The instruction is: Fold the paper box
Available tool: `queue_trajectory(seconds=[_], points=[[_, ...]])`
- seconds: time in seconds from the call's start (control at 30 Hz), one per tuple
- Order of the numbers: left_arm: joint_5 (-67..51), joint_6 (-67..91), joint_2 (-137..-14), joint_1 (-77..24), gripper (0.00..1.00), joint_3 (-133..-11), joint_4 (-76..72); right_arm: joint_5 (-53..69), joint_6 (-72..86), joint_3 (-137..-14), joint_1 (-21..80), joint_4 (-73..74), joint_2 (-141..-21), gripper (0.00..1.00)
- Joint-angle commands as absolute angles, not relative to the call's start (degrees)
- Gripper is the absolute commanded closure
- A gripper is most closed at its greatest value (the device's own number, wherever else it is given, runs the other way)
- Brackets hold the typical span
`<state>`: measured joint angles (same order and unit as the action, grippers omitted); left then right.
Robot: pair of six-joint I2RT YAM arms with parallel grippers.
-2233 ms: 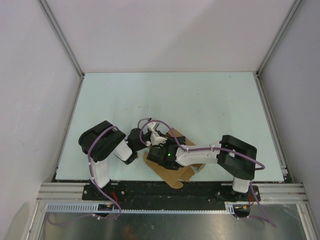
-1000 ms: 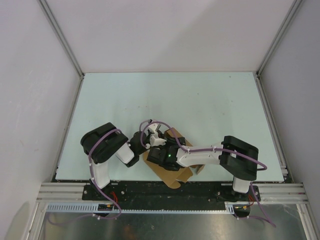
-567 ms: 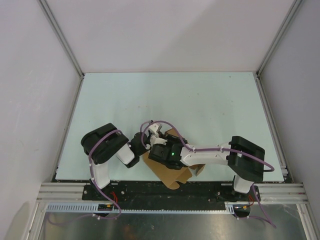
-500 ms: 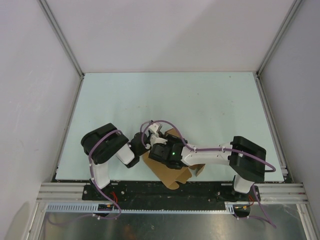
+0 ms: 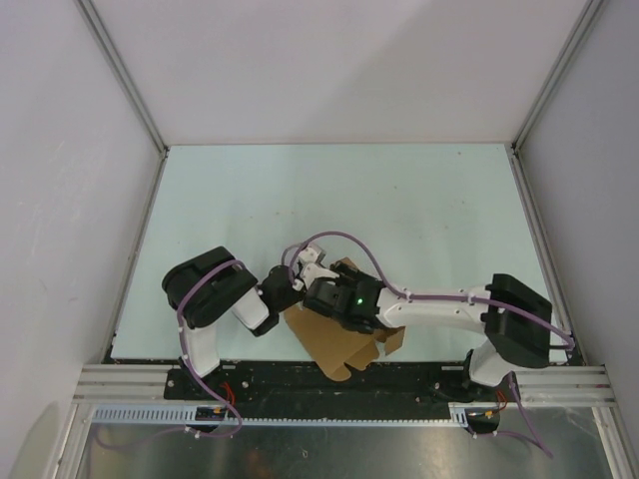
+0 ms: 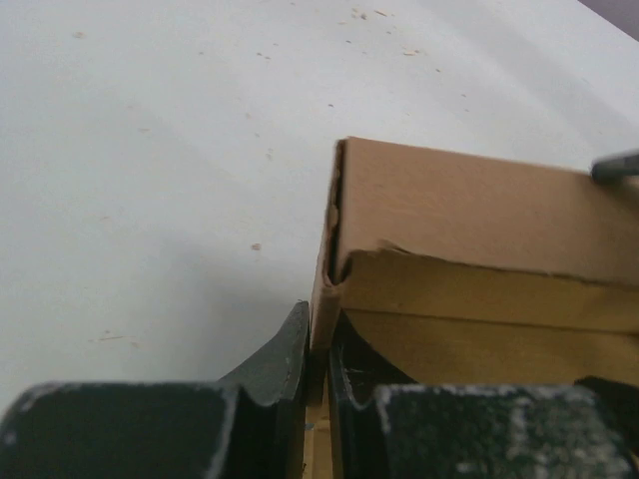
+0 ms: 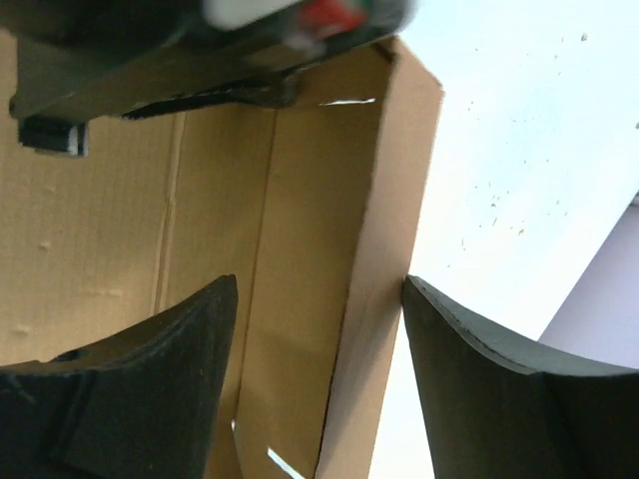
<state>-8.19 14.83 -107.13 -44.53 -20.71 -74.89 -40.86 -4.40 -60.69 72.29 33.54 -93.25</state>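
Well, the left pincer is pinched shut on the paper box — its two dark fingers squeeze one thin wall of the box right at a corner. The right pincer is open wide. One tall wall of the box stands in the gap between its two fingers, closer to one finger than the other. The wall is not squeezed, and I cannot tell if a finger touches it.

The box is plain brown cardboard with no marks. It is only partly folded. In the left wrist view a corner stands up, with one wall running off to the right and a paler layer with a rough edge just under it. In the right wrist view you see the inside, with fold lines running along the cardboard. From above, a flat part sticks out toward the near edge of the pale bench.

The box sits close to the near edge of the bench, between the left arm and the right arm, and both pincers meet over it.

Count — one paper box, two arms, two pincers.
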Motion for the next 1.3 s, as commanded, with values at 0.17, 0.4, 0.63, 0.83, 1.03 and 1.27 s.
queue_trajectory(seconds=[0.17, 0.4, 0.63, 0.83, 1.03, 1.27], points=[[-11.78, 15.91, -105.64, -46.49, 1.00, -20.65, -96.24, -30.42, -0.26, -61.79, 68.82, 24.35, -78.85, 0.26], [-11.78, 15.65, -105.56, -46.76, 1.00, -20.66, -96.24, -29.79, 2.89, -61.70, 66.98, 24.70, -75.68, 0.25], [-11.52, 14.68, -104.15, -46.67, 0.99, -20.13, -96.24, -23.58, 8.96, -61.52, 57.93, 24.61, -73.65, 0.60], [-8.18, 10.56, -102.40, -46.67, 0.99, -19.51, -96.24, -20.92, 11.16, -60.82, 53.71, 22.68, -72.16, 0.73], [-5.19, 5.38, -101.08, -46.67, 0.99, -19.95, -96.24, -18.28, 12.48, -59.59, 52.21, 21.36, -72.95, 0.76], [-0.61, -2.90, -103.18, -46.67, 1.00, -21.36, -96.07, -14.16, 16.52, -58.01, 49.13, 18.99, -72.95, 0.81]])
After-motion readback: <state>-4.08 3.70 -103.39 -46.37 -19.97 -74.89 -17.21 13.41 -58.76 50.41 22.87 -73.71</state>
